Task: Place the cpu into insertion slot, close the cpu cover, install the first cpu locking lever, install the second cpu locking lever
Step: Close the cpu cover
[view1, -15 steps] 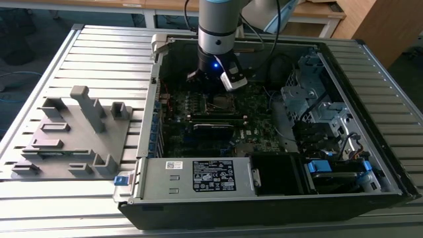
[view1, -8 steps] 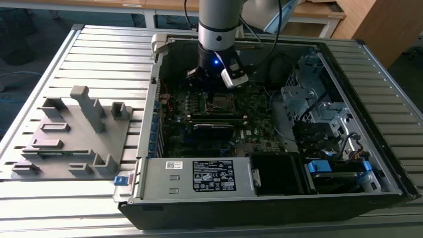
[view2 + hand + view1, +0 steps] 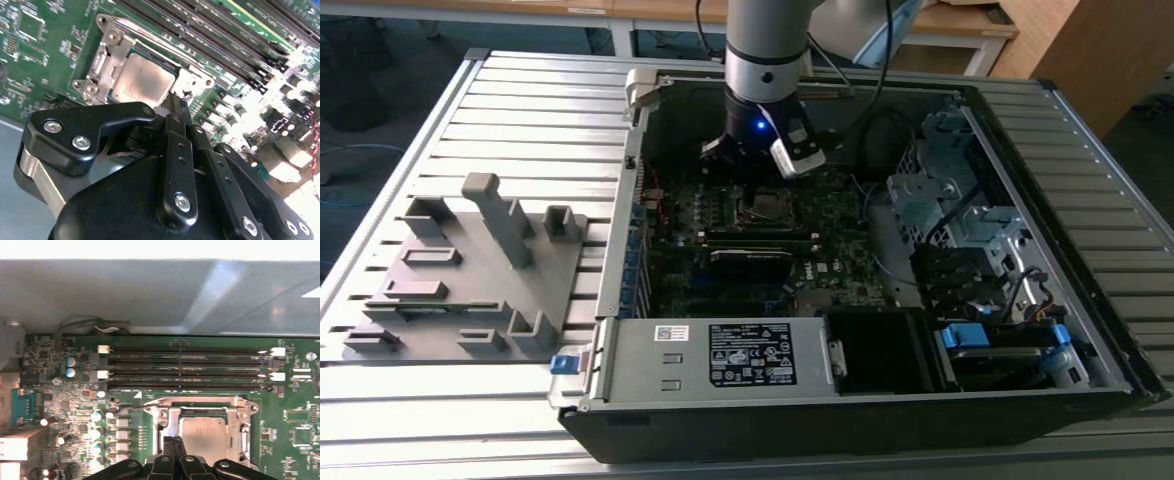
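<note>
Grey-metal cpu [image 3: 204,434]: dull face up, seated in the insertion slot [image 3: 762,206] on the green motherboard [image 3: 295,440].

Cpu cover [image 3: 104,59]: silver frame, lying flat around the chip in both wrist views, with the metal face showing through its cut-out.

Tool [image 3: 177,102]: black, fingers pressed together into one narrow tip. The tip sits at the edge of the cover frame, just beside the cpu. Whether anything thin is caught between the fingers cannot be told.

Memory slots [image 3: 190,367]: four long black rows, near the socket, running parallel to one side of it.

Arm [image 3: 765,60]: in the exterior view it comes straight down into the open computer case [image 3: 1067,330], over the socket area.

Power supply box [image 3: 720,355]: large, grey, labelled, inside the case and well apart from the socket.

Grey moulded fixture [image 3: 467,270]: on the slatted metal bench [image 3: 400,130], at the exterior view's left of the case.
</note>
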